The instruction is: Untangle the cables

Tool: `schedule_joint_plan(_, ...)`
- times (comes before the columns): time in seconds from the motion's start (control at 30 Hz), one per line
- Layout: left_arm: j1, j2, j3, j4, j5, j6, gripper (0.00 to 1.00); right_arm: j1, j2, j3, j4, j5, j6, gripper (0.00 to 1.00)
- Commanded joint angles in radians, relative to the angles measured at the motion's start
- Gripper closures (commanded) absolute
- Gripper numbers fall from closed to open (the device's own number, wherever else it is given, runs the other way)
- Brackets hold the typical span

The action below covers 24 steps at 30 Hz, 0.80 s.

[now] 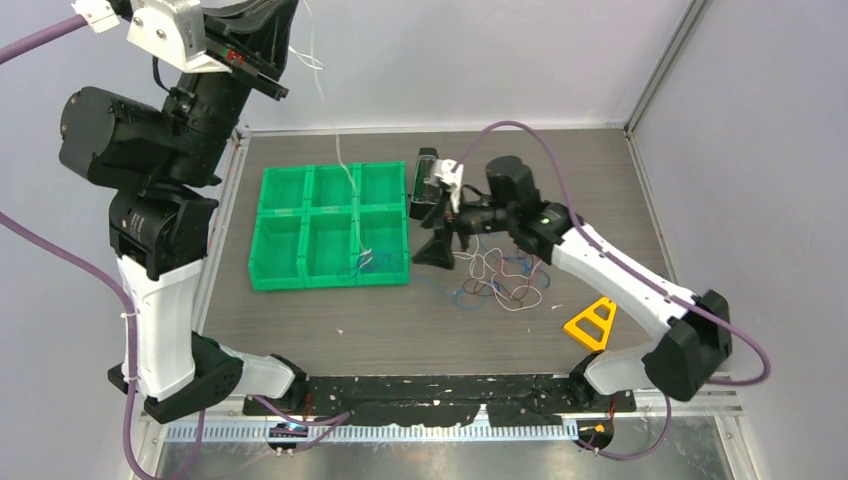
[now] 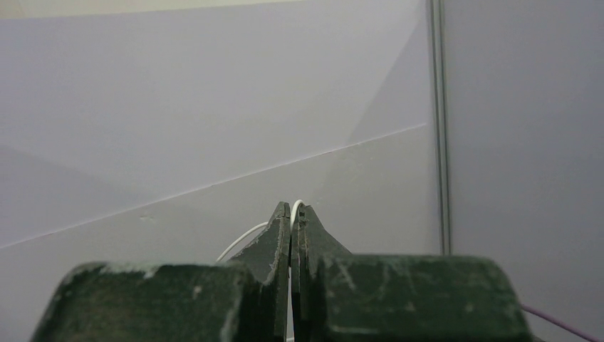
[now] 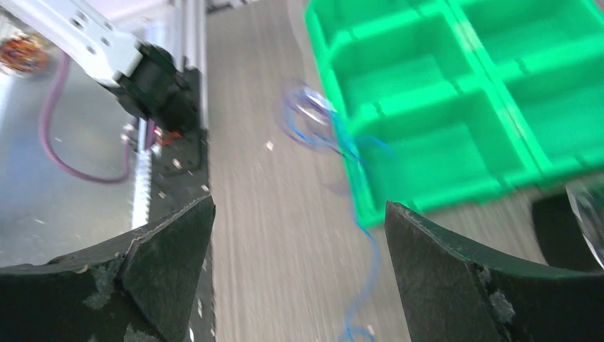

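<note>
White wire (image 2: pixel 243 238) pinched in left pincer (image 2: pixel 291 209); blue wire (image 3: pixel 342 142) under spread right pincer (image 3: pixel 299 203), over tray (image 3: pixel 441 192) rim, risked snagging.

I'm in a robot lab cell: plain pale-lilac panel walls (image 1: pixel 500 60) box in my grey wood-grain tabletop (image 1: pixel 400 330), w/ a ribbed aluminium rail (image 1: pixel 430 432) along its near edge.

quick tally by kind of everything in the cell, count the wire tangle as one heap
green divided tray: 1
yellow triangle frame: 1
robot arms: 2, left arm and right arm
white cable pinched in the left claw: 1
blue cable draped over the tray's edge: 1
tangled cable heap: 1
black box with a clear top: 1
total: 8
</note>
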Motion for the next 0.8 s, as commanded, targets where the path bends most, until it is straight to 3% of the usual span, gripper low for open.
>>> schedule_joint_plan(0.0,0.003,-0.018,0.037,0.027,0.029,-0.036,1.00,0.130,0.111,0.105,0.353,0.023,0.224,0.05)
schedule_joint_plan(0.13,0.004,-0.007,0.040,0.034,0.029,-0.048,1.00,0.232,0.213,0.169,0.489,0.172,0.281,0.04)
schedule_joint_plan(0.23,0.003,0.007,0.065,0.029,0.033,-0.052,1.00,0.248,0.285,0.168,0.541,0.376,0.278,0.01)
schedule_joint_plan(0.3,0.003,0.014,0.078,0.028,0.035,-0.051,1.00,0.233,0.298,0.156,0.547,0.440,0.257,0.07)
schedule_joint_plan(0.43,0.004,0.017,0.079,0.025,0.040,-0.048,1.00,0.196,0.225,0.107,0.537,0.347,0.235,0.20)
schedule_joint_plan(0.53,0.003,0.018,0.078,0.022,0.050,-0.046,1.00,0.170,0.118,0.063,0.445,0.175,0.214,0.22)
schedule_joint_plan(0.63,0.003,0.021,0.072,0.024,0.052,-0.046,1.00,0.163,-0.040,0.007,0.359,0.105,0.177,0.22)
schedule_joint_plan(0.73,0.004,0.015,0.052,0.035,0.062,-0.053,1.00,0.162,-0.124,-0.083,0.394,0.141,0.158,0.14)
schedule_joint_plan(0.77,0.003,0.011,0.046,0.040,0.069,-0.057,1.00,0.163,-0.121,-0.093,0.417,0.168,0.168,0.05)
